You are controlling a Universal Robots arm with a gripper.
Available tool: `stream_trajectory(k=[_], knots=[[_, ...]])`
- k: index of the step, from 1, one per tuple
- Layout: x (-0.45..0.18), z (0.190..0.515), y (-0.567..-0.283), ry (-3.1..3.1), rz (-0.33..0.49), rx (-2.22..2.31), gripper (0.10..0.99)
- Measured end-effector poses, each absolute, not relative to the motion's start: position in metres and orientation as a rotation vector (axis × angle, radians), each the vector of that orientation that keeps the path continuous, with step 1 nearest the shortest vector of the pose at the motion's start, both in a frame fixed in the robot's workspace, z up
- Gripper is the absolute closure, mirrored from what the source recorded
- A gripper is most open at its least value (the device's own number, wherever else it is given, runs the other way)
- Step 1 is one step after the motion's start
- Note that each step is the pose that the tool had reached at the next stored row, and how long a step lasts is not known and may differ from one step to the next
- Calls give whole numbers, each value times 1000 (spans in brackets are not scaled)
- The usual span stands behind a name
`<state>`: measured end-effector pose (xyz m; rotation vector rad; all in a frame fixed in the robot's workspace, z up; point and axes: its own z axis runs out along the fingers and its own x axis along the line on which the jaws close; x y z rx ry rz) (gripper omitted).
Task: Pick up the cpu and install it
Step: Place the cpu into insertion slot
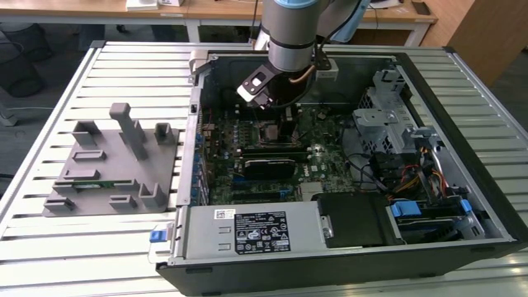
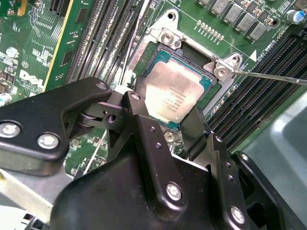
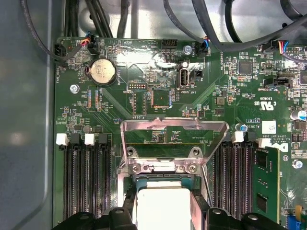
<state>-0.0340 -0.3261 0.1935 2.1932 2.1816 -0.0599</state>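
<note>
Open PC case [image 1: 330, 275] holds the motherboard [image 1: 322, 158]. gripper [image 2: 169, 105] is down inside, fingers clamped on two edges of the cpu [image 2: 173, 86] at the socket [image 2: 192, 51], load plate [image 3: 173, 128] up. Can't tell if it's seated. Case is on a slatted metal table [image 1: 123, 68] with a grey fixture tray [image 1: 99, 185] beside it and desks [image 1: 214, 9] behind.

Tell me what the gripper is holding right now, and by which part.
The gripper holds the cpu, its fingers closed on two opposite side edges, over the open socket in the second wrist view.
</note>
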Motion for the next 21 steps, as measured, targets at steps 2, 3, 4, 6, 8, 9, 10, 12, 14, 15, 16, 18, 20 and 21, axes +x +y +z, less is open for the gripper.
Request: stream_trajectory(k=[2, 3, 4, 6, 8, 9, 10, 12, 14, 15, 16, 18, 20, 21], knots=[[-34, 193, -326, 2182, -60, 2193, 553], [-34, 193, -326, 2182, -60, 2193, 553], [-34, 193, -326, 2182, -60, 2193, 553], [-34, 193, -326, 2182, -60, 2193, 553], [-34, 193, -326, 2182, -59, 2193, 553], [-34, 192, -326, 2182, -56, 2193, 553], [-34, 192, -326, 2182, -58, 2193, 541], [-34, 192, -326, 2182, -59, 2193, 482], [-34, 192, -326, 2182, -60, 2193, 482], [-34, 192, -326, 2182, -60, 2193, 482], [-34, 192, -326, 2182, -60, 2193, 482], [-34, 193, -326, 2182, -59, 2193, 482], [-34, 195, -326, 2182, -59, 2193, 482], [-34, 196, -326, 2182, -59, 2193, 482]])
